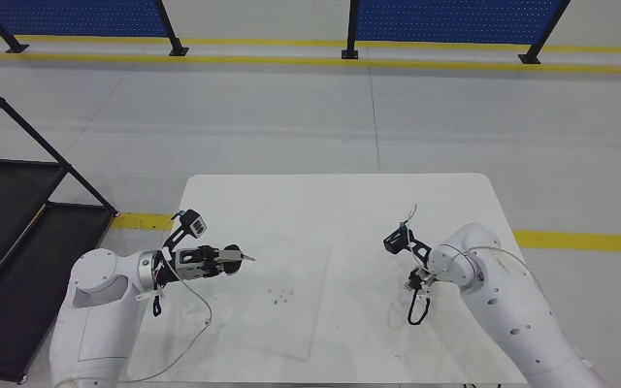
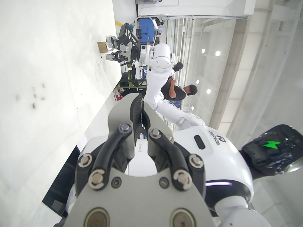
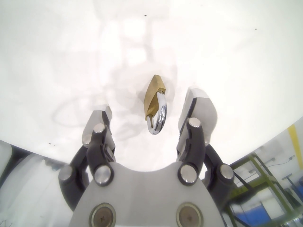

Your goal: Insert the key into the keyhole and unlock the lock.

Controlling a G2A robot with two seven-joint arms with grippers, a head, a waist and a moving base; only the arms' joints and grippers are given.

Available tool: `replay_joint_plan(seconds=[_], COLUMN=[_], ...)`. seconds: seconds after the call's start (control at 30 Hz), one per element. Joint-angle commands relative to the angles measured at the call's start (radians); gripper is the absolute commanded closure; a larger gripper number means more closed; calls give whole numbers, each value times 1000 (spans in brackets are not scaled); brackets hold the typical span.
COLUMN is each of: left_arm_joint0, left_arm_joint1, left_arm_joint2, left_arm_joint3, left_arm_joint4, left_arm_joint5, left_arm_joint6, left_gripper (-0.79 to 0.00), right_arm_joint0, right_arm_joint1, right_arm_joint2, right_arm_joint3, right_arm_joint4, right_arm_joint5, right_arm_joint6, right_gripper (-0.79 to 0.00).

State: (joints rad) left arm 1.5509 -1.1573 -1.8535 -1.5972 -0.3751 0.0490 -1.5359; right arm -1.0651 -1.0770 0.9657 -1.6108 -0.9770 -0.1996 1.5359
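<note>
The right end effector point(image 3: 149, 101) is spread wide and grips nothing. Its two pale fingers point(image 3: 196, 105) stand either side of a brass padlock with a chromed steel shackle point(image 3: 155, 88). The padlock rests on the white table point(image 3: 71, 36) between the fingertips, nearer one finger than the other, and neither finger touches it. Its brass body points away from the palm, and the shackle loop point(image 3: 162, 114) curves back toward the palm.

From the left wrist view, the right end effector point(image 2: 109, 48) is low over the table point(image 2: 47, 36), and the padlock point(image 2: 102, 46) sits at its fingertips.

The left end effector point(image 2: 139, 98) is well apart from the padlock, with its dark ribbed pads point(image 2: 136, 114) pressed flat together. In the top view the left end effector point(image 1: 241, 257) points across the table point(image 1: 340, 204) toward the right arm. A small silver key point(image 1: 250, 259) juts just past its fingertips, too small to make out in any detail.

A cluster of small dark marks point(image 1: 281, 296) dots the table ahead of the left end effector's tips, between the two end effectors point(image 2: 35, 95).
</note>
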Motion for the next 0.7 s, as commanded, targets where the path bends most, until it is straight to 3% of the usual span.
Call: replay_joint_plan(seconds=[0.0,0.4,0.47,0.5,0.53,0.67], left_arm_joint0=[0,0,0,0,0,0], left_arm_joint1=[0,0,0,0,0,0], left_arm_joint2=[0,0,0,0,0,0], left_arm_joint3=[0,0,0,0,0,0], left_arm_joint4=[0,0,0,0,0,0], left_arm_joint5=[0,0,0,0,0,0], left_arm_joint6=[0,0,0,0,0,0], left_gripper=[0,0,0,0,0,0], right_arm_joint0=[2,19,22,24,26,28], right_arm_joint1=[3,14,14,14,15,16], right_arm_joint2=[-4,-26,-27,-26,-25,-24], right_arm_joint3=[2,20,22,23,23,25], right_arm_joint4=[5,48,64,70,72,84], right_arm_joint5=[0,3,6,7,8,14], right_arm_joint6=[0,0,0,0,0,0], right_gripper=[-379,-296,-246,-89,0,0])
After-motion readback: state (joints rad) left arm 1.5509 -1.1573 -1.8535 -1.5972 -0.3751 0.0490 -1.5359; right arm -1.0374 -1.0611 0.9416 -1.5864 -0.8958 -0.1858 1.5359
